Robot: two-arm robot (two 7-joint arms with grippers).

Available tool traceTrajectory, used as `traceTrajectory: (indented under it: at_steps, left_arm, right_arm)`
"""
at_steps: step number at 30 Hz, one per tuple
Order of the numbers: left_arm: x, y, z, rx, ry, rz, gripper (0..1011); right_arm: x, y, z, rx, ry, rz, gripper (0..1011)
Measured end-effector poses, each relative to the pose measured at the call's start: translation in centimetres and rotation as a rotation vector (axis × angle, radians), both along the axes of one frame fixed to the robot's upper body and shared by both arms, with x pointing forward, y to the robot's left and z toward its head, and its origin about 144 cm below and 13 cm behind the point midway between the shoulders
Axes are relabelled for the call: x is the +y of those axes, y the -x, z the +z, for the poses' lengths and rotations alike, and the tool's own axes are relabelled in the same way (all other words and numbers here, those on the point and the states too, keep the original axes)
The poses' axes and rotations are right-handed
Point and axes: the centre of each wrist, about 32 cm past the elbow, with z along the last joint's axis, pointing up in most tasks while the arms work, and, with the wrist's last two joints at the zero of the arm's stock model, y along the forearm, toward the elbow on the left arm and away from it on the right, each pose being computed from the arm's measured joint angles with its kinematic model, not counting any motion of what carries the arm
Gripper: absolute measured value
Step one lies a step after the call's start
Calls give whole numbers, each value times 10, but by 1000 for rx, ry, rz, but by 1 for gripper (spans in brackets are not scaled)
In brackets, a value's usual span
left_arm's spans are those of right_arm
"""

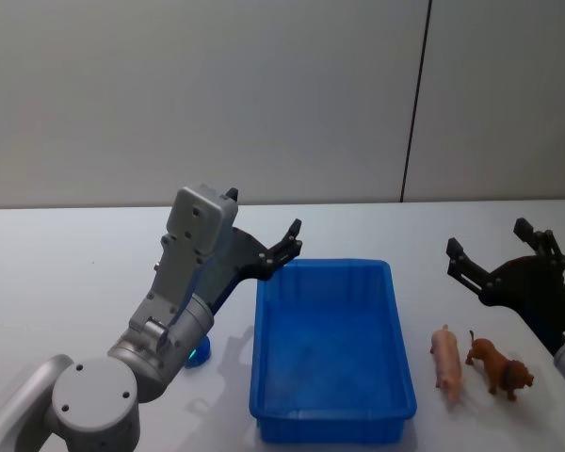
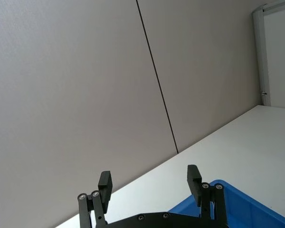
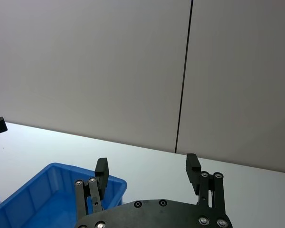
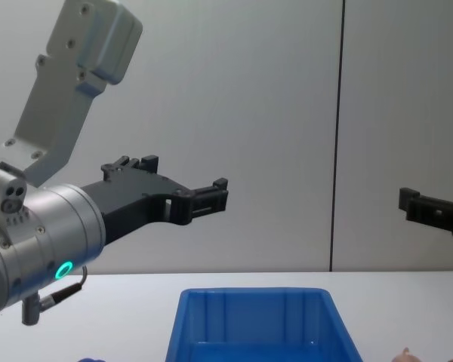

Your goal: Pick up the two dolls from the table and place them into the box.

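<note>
The left pincer [image 2: 149,175] hangs above the tabletop [image 1: 75,273] on the left, fingers spread wide and holding nothing. Its tips reach toward the far-left corner of the box [image 1: 325,353]. Bare tabletop stretches to the left of the arm and behind it up to the wall.

The blue box sits mid-table with its long sides running away from the robot, its floor bare and its thick rim unobstructed all round.

A narrow strip of tabletop separates the box's right wall, toward its near end, from the pink doll [image 1: 445,363], which lies lengthwise alongside it. The brown doll [image 1: 497,365] stands just beside the pink one, with a slim gap between them.

The right pincer [image 1: 488,237] hovers farther back than the dolls, raised well off the surface, fingers wide and gripping nothing.
</note>
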Motion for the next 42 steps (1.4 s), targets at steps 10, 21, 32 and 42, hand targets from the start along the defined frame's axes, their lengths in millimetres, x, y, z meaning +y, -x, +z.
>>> traceTrajectory:
  at_steps: [10,21,32,42]
  left_arm:
    - [0,0,0,0,0,0,1001]
    - [0,0,0,0,0,0,1001]
    - [0,0,0,0,0,0,1001]
    - [0,0,0,0,0,0,1001]
  right_arm:
    - [0,0,0,0,0,0,1001]
    - [-2,0,-1,3,3,2,1001]
    - [-26,-1,-10,59,35,27,1001]
    - [-58,3,-21,146,77,57,1001]
